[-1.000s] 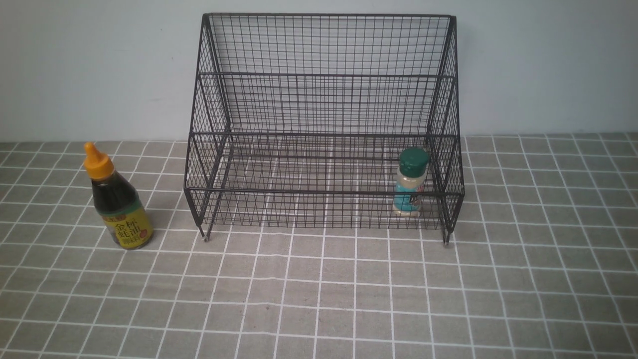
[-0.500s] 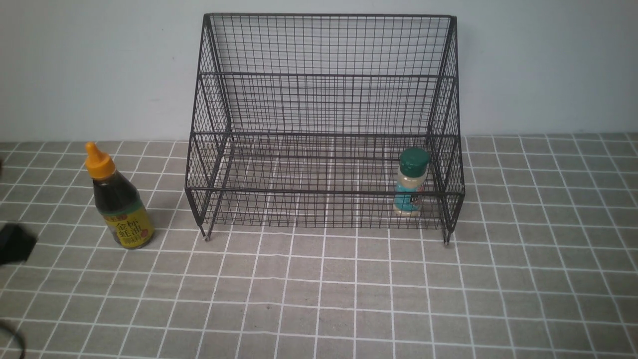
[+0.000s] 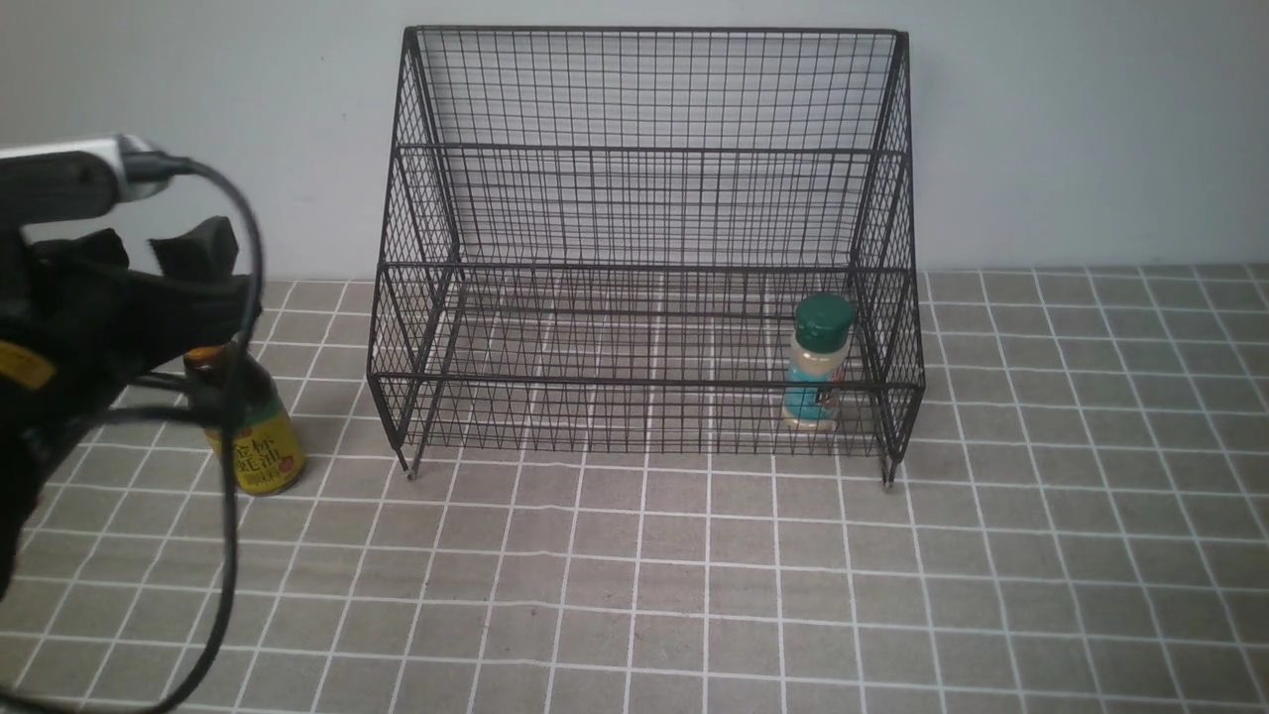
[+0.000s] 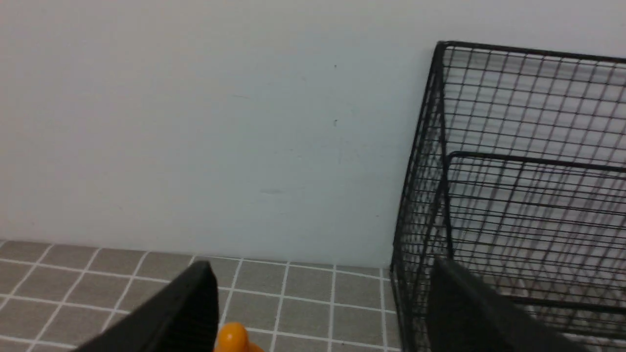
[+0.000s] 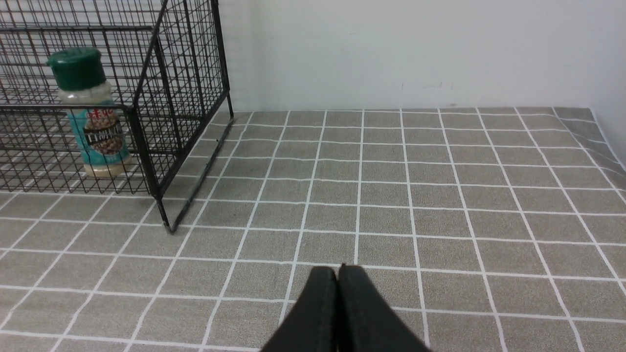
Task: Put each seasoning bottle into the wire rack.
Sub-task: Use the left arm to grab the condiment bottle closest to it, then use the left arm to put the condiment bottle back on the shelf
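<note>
The dark-sauce bottle point(image 3: 260, 448) stands on the cloth left of the wire rack point(image 3: 644, 149); its yellow label shows, and my left arm hides its neck in the front view. My left gripper point(image 3: 210, 283) hovers at the bottle's top, open and empty. In the left wrist view the orange cap tip point(image 4: 232, 337) shows near one finger of the wide-apart left gripper point(image 4: 323, 271), beside the rack's corner point(image 4: 440, 156). The green-capped shaker point(image 3: 818, 362) stands inside the rack at its right end and also shows in the right wrist view point(image 5: 93, 112). My right gripper point(image 5: 337, 271) is shut and empty over the cloth.
A grey checked cloth point(image 3: 694, 595) covers the table. A pale wall point(image 3: 1091, 129) stands right behind the rack. The left arm's cable point(image 3: 233, 476) hangs down in front of the sauce bottle. The cloth's edge wrinkles at the far right point(image 5: 601, 142).
My left arm has come in from the left edge and moved up and right to the sauce bottle, now covering its cap. The bottles and the rack have not moved.
</note>
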Controlling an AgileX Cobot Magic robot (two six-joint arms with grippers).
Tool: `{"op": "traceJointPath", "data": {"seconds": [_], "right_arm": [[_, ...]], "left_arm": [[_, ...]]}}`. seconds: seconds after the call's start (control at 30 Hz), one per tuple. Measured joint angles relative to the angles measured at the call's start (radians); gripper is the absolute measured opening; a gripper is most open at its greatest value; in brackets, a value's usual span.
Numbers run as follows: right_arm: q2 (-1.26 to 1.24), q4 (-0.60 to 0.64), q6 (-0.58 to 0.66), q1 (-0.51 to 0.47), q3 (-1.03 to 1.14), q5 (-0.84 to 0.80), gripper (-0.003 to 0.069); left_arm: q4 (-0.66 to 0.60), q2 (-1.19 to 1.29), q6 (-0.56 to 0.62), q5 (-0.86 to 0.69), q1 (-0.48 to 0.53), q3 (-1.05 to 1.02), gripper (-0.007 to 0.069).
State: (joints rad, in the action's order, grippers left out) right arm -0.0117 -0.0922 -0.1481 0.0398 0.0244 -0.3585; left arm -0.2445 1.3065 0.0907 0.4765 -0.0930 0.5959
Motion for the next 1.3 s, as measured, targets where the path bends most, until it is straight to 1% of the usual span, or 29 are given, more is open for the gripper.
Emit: {"op": "traceJointPath", "data": {"seconds": [0.07, 0.1, 0.13, 0.23, 0.53, 0.57, 0.6, 0.67, 0.7, 0.73, 0.77, 0.87, 1.03, 1.2, 1.3], "right_arm": [[0.0, 0.0, 0.0, 0.0, 0.0, 0.0, -0.0013], [0.0, 0.0, 0.0, 0.0, 0.0, 0.0, -0.0013], [0.0, 0.0, 0.0, 0.0, 0.0, 0.0, -0.0013], [0.0, 0.0, 0.0, 0.0, 0.0, 0.0, -0.0013], [0.0, 0.0, 0.005, 0.0, 0.0, 0.0, -0.0013], [0.0, 0.0, 0.013, 0.0, 0.0, 0.0, -0.0013], [0.0, 0.0, 0.02, 0.0, 0.0, 0.0, -0.0013], [0.0, 0.0, 0.026, 0.0, 0.0, 0.0, -0.0013], [0.0, 0.0, 0.026, 0.0, 0.0, 0.0, -0.0013], [0.0, 0.0, 0.027, 0.0, 0.0, 0.0, -0.0013], [0.0, 0.0, 0.028, 0.0, 0.0, 0.0, -0.0013], [0.0, 0.0, 0.03, 0.0, 0.0, 0.0, -0.0013], [0.0, 0.0, 0.03, 0.0, 0.0, 0.0, -0.0013], [0.0, 0.0, 0.03, 0.0, 0.0, 0.0, -0.0013], [0.0, 0.0, 0.03, 0.0, 0.0, 0.0, -0.0013]], "left_arm": [[-0.037, 0.035, 0.048, 0.026, 0.0, 0.012, 0.0531], [-0.085, 0.08, 0.093, 0.06, 0.0, 0.023, 0.0532], [-0.114, 0.111, 0.114, 0.085, 0.0, 0.028, 0.0532], [-0.15, 0.173, 0.147, 0.121, 0.0, 0.04, 0.0532], [-0.168, 0.337, 0.157, 0.207, 0.0, 0.044, 0.0525], [-0.168, 0.355, 0.157, 0.22, 0.0, 0.044, 0.0505], [-0.168, 0.365, 0.157, 0.228, 0.0, 0.044, 0.047], [-0.168, 0.377, 0.157, 0.237, 0.0, 0.044, 0.0379], [-0.168, 0.38, 0.157, 0.237, 0.0, 0.044, 0.0293], [-0.167, 0.38, 0.153, 0.236, 0.0, 0.045, 0.027], [-0.165, 0.379, 0.153, 0.236, 0.0, 0.045, 0.0278], [-0.159, 0.365, 0.154, 0.214, 0.0, 0.045, 0.028], [-0.132, 0.243, 0.158, 0.061, 0.0, 0.066, 0.028], [-0.115, 0.105, 0.16, -0.095, 0.0, 0.174, 0.028], [-0.094, 0.077, 0.16, -0.141, 0.0, 0.218, 0.028]]}}
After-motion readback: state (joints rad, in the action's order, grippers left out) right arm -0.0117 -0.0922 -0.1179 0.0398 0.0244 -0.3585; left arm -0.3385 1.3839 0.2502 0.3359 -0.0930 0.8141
